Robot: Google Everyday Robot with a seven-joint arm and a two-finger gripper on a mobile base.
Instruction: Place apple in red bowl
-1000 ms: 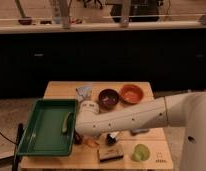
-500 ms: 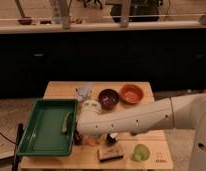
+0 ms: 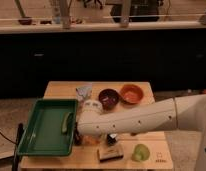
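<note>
Apple (image 3: pixel 93 142): at front, beside green tray (image 3: pixel 43 127), under our arm.
Claw (image 3: pixel 85 136): down at apple; grip state, we cannot tell.
Red bowl (image 3: pixel 131 93): back right, well apart; carry not yet done.

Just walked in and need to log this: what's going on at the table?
A robot arm reaches across the table, its tool low near the front, beside the green tray and at the apple. Whether it has gripped or lifted the apple can't be told, but the apple is not yet in the red bowl at the back right.
</note>
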